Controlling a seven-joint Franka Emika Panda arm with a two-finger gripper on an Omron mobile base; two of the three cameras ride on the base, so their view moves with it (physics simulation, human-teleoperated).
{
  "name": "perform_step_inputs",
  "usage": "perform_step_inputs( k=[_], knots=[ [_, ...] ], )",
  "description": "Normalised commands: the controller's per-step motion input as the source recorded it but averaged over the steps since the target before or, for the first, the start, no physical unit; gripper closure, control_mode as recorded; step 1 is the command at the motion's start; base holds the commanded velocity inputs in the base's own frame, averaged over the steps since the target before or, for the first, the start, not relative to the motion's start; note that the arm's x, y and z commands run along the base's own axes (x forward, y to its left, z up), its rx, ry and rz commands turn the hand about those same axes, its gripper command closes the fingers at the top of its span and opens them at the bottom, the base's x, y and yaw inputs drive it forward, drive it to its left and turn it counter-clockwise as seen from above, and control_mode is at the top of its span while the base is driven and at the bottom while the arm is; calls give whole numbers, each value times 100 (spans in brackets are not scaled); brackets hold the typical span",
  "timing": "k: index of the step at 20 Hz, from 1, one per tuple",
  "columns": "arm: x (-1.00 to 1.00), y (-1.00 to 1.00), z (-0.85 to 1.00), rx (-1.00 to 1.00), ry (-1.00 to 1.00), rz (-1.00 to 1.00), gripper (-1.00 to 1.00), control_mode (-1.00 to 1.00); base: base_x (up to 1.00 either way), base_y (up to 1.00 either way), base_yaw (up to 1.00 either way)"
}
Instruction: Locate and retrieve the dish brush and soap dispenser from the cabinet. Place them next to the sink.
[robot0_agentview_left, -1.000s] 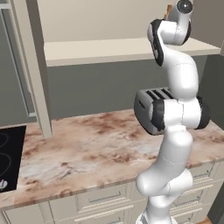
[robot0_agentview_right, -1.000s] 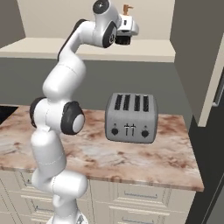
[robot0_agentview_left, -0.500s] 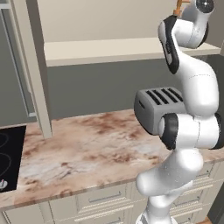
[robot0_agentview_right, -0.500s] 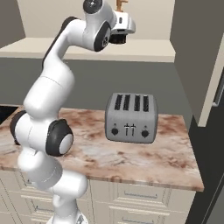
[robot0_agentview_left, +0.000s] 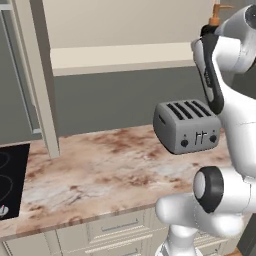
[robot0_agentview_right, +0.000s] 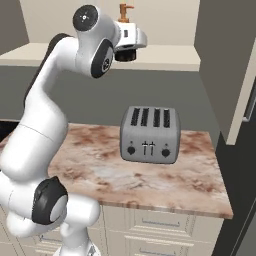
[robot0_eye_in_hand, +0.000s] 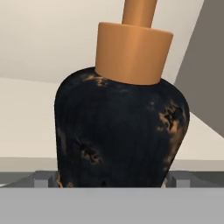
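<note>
The soap dispenser (robot0_eye_in_hand: 121, 131) is held upright in the pincer, off the pale shelf (robot0_agentview_right: 165, 56) of the cabinet (robot0_agentview_left: 125, 30). In the hand view its black body sits between the two finger tips, whose grey ends show at either side of its base; the jaws are spread wide and grip the bottle. Its copper-orange pump collar rises above the black body.

In the right base view the white arm (robot0_agentview_right: 45, 115) reaches up to shelf height, the hand level with the shelf edge, and the orange pump top shows just above the wrist. In the left base view the same pump top shows above the arm's upper joint.

Below, a grey four-slot toaster (robot0_agentview_right: 148, 135) stands on the marbled bench (robot0_agentview_left: 100, 170), toward its right end. A black cooktop (robot0_agentview_left: 12, 175) lies at the bench's left end. Cream drawer fronts (robot0_agentview_right: 165, 227) run beneath the bench.
</note>
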Motion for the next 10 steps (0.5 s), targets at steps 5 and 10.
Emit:
perform_step_inputs(
  k=[5, 10],
  knots=[
    [-100, 6, -1, -1, 0, 0, 100, -100, 0, 0, 0],
    [-100, 5, -1, -3, 0, 0, 100, -100, 0, 0, 0]
  ],
)
